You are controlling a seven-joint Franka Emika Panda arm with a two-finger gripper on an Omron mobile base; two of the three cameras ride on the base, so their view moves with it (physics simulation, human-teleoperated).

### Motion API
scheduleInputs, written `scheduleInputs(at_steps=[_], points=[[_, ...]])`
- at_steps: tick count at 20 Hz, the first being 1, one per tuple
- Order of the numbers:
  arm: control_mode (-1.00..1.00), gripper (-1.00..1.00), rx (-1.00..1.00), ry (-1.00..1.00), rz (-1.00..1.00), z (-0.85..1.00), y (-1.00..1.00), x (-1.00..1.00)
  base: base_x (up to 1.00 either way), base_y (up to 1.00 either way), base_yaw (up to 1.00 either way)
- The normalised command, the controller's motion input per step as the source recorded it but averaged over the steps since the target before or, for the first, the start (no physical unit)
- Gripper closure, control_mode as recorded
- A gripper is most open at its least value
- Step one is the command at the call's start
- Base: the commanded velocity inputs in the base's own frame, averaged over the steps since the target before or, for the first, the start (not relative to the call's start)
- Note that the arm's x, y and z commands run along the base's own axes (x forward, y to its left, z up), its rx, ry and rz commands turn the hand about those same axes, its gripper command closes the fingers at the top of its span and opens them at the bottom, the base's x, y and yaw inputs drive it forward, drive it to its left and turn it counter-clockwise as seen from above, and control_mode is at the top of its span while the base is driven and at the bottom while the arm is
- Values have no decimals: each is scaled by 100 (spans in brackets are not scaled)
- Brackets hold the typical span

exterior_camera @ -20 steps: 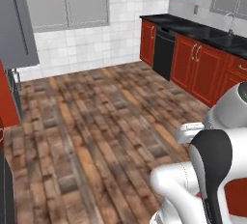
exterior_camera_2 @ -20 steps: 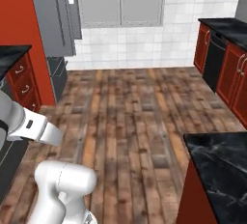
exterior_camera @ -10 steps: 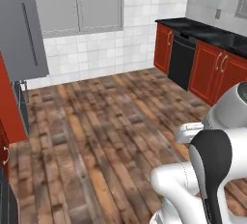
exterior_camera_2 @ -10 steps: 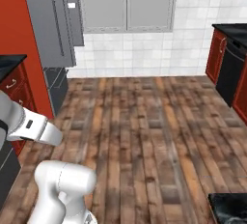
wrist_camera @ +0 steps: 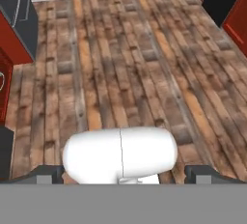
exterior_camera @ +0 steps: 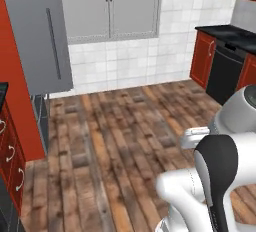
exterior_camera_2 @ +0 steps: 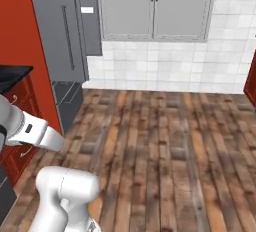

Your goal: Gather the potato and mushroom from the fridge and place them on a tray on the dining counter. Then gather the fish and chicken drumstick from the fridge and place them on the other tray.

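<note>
Fingertips of the gripper (wrist_camera: 123, 174) stand far apart at the bottom of the hand view, released and holding nothing, above plank floor (wrist_camera: 125, 68). The arm is folded close over the base, well short of any work surface. Further out, at the left of both base views, stands the fridge (exterior_camera_2: 62, 31): tall, grey, with a long vertical bar handle (exterior_camera: 52, 43) and its doors closed. A dark lower drawer (exterior_camera_2: 67, 98) sits beneath, next to a red cabinet (exterior_camera: 12, 151) with curved pulls. Beyond, on the tiled back wall, hangs a grey double-door wall cabinet (exterior_camera: 110, 6), easily confused with the fridge by colour. At the far right, a black counter (exterior_camera: 227, 32) tops red units.

No food has been gathered yet. The likeliest trouble from here is the base stopping askew to the fridge, so the handle lies beyond easy reach, or the folded arm swinging out and clipping the red cabinet beside it.
</note>
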Motion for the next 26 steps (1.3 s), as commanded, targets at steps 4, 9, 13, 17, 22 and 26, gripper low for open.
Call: scheduleInputs(at_steps=[4, 9, 13, 17, 22, 26], points=[[100, -100, 0, 0, 0, 0, 0, 0, 100, -30, 36], [100, -100, 0, 0, 0, 0, 0, 0, 89, -35, 40], [100, -100, 0, 0, 0, 0, 0, 0, 77, -32, 43], [100, -100, 0, 0, 0, 0, 0, 0, 64, -43, 39], [100, -100, 0, 0, 0, 0, 0, 0, 51, -55, 37], [100, -100, 0, 0, 0, 0, 0, 0, 45, -59, 36]])
